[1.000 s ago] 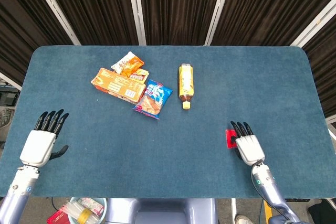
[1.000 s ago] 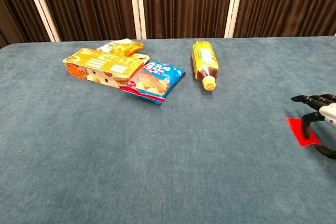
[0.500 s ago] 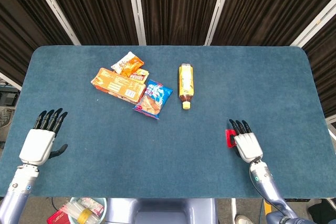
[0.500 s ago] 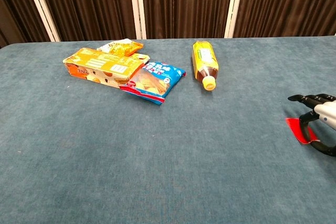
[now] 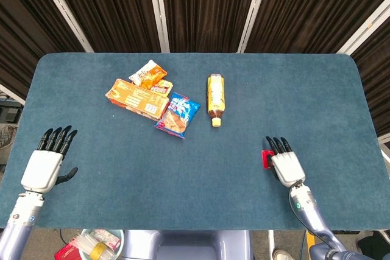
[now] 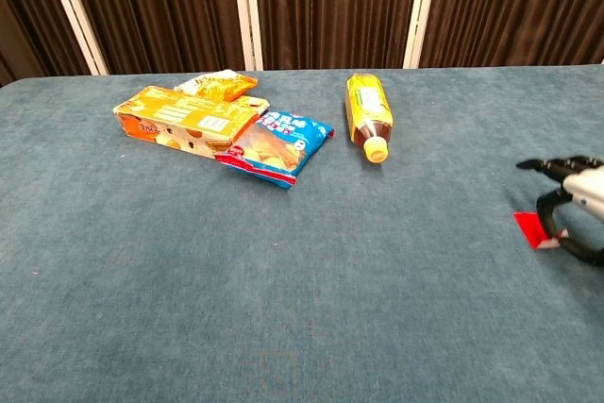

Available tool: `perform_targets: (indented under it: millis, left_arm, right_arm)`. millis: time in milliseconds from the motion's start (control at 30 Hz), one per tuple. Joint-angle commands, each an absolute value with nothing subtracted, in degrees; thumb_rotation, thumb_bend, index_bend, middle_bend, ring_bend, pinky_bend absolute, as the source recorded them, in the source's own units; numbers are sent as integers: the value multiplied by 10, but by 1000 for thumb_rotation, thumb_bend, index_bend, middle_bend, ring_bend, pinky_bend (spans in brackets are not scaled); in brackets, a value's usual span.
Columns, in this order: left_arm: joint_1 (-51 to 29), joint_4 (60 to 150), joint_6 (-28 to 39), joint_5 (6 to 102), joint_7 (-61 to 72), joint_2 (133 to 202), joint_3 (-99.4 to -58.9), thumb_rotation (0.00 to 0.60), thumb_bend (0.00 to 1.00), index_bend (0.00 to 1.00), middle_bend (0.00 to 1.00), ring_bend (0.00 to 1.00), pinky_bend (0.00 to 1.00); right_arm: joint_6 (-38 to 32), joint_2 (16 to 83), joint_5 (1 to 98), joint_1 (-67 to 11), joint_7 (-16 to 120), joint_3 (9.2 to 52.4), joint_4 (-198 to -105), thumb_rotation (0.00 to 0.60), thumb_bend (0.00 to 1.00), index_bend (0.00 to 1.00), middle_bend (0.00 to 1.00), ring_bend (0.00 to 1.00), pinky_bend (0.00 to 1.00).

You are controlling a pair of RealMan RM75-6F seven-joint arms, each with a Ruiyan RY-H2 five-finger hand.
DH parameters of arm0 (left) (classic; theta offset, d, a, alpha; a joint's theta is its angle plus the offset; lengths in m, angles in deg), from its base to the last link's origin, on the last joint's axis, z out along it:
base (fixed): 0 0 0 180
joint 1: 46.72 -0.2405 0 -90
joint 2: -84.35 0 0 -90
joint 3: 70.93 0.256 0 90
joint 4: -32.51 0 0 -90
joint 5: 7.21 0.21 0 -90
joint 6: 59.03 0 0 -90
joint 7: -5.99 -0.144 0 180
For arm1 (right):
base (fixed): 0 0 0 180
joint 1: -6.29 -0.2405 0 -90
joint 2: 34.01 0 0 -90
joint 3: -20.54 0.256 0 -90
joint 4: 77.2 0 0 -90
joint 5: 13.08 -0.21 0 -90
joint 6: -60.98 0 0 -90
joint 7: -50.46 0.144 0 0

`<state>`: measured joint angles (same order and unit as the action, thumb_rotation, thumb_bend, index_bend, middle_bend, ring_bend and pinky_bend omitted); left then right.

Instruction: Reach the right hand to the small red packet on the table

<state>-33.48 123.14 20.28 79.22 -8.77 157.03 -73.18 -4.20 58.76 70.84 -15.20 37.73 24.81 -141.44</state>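
The small red packet (image 5: 266, 159) lies flat on the blue table (image 5: 244, 199) near the front right. It also shows at the right edge of the chest view as the red packet (image 6: 528, 228). My right hand (image 5: 286, 165) lies over its right part with the fingers stretched out and apart. In the chest view the right hand (image 6: 572, 201) hovers just above the packet, its thumb curled down at the packet's edge; no grip shows. My left hand (image 5: 46, 164) rests at the front left, fingers extended, holding nothing.
A yellow bottle (image 5: 215, 98) lies on its side at mid-table. Left of it sit a blue snack bag (image 5: 177, 114), an orange box (image 5: 137, 98) and an orange snack bag (image 5: 148, 74). A bin (image 5: 97, 245) stands below the front edge.
My right hand has crept slightly forward and left over the red packet, covering more of it, and its thumb has curled in at the packet's edge. The left hand has barely moved.
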Motion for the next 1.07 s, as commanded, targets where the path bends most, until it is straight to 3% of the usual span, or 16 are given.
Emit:
perform_targets:
  millis: [33, 433, 633, 833, 1067]
  left_arm:
    - [-335, 1232, 203, 793, -87, 1570, -732, 600, 214, 0, 0, 0, 0]
    - [-336, 1237, 205, 785, -96, 1572, -734, 600, 214, 0, 0, 0, 0]
    - [-336, 1239, 205, 788, -84, 1566, -733, 600, 215, 0, 0, 0, 0]
    - [-337, 1242, 211, 807, -62, 1554, -725, 600, 214, 0, 0, 0, 0]
    - [-340, 1246, 222, 833, -51, 1547, -715, 600, 215, 0, 0, 0, 0]
  right_arm:
    - [-45, 572, 710, -166, 360, 261, -1429, 600, 593, 594, 0, 0, 0]
    - [-7, 527, 669, -247, 326, 343, -1441, 600, 591, 593, 0, 0, 0]
    - [-121, 469, 684, -197, 319, 348, -1541, 600, 589, 586, 0, 0, 0]
    - [-258, 412, 696, -78, 327, 297, -1651, 600, 585, 574, 0, 0, 0]
    - [-342, 407, 714, -3, 368, 258, -1663, 600, 584, 573, 0, 0, 0]
